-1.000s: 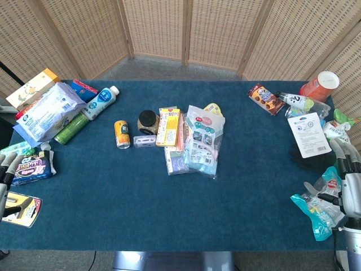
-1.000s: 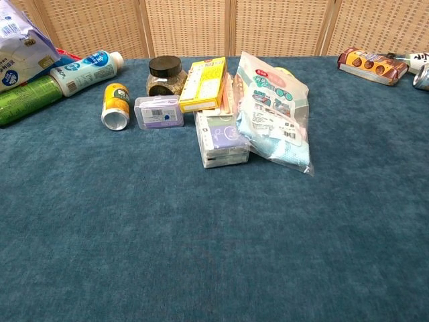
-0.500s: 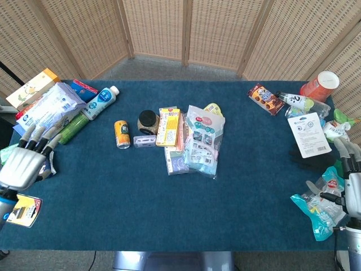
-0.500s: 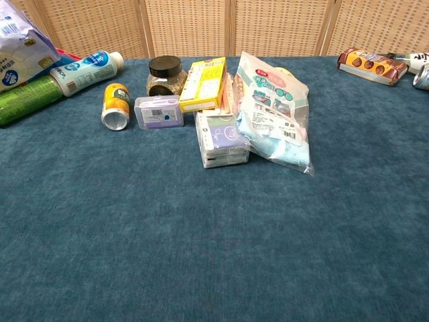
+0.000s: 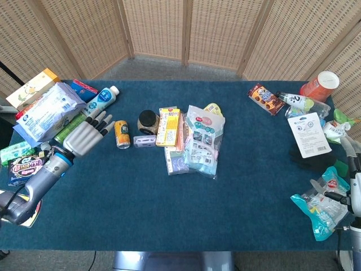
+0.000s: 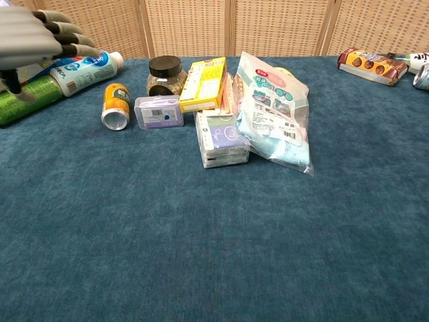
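My left hand (image 5: 86,135) hovers over the blue table (image 5: 141,209) with its fingers stretched out and apart, holding nothing. Its fingertips (image 5: 105,121) end just left of an orange can (image 5: 121,134) lying on its side. In the chest view the same hand (image 6: 30,37) shows at the top left, above a green tube (image 6: 27,97) and a white bottle with a blue label (image 6: 86,64). My right hand (image 5: 354,183) is half cut off by the right edge, fingers pointing up, its thumb beside a teal packet (image 5: 316,208); it holds nothing.
Beyond the can lie a dark-lidded jar (image 5: 147,121), a small clear box (image 5: 144,140), a yellow box (image 5: 168,126) and a clear bag of packets (image 5: 203,141). A white-blue bag (image 5: 48,110) and a purple packet (image 5: 28,166) lie far left. A biscuit pack (image 5: 265,99) and an orange cup (image 5: 320,86) sit far right.
My left hand has come in from the table's left edge, moving right and forward until its fingers nearly reach the orange can. My right hand slipped slightly further off the right edge.
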You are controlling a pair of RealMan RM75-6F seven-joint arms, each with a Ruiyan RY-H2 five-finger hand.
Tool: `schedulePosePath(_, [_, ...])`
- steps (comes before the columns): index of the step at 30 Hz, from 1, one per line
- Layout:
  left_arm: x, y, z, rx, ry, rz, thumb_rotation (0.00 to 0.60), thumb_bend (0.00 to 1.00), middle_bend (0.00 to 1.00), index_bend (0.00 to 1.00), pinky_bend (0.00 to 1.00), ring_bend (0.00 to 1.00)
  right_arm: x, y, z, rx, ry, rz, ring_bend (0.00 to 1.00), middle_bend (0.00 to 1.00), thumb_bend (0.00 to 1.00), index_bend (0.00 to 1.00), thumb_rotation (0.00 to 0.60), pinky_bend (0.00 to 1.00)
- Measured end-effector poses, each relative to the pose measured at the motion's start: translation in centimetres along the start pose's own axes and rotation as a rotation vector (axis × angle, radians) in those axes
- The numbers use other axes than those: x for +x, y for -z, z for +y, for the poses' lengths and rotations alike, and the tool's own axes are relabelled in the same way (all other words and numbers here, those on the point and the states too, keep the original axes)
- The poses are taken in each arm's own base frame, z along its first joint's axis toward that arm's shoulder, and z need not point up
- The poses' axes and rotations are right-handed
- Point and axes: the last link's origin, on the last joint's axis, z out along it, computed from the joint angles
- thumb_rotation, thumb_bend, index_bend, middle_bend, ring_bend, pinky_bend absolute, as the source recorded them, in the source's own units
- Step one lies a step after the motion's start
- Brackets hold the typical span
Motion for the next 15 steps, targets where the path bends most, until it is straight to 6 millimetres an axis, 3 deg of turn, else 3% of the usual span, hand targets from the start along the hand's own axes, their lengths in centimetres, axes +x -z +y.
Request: schedulePosePath(15, [-0.9,-6.1,3.3,-0.02,-0.066,-0.071,0.6,0.0,0.0,0.07,0.0,0.0,0.5,-0.1,0.2,-0.007,-0.017,0.018,0.0,0.0,0.0,0.0,0.6,0.0])
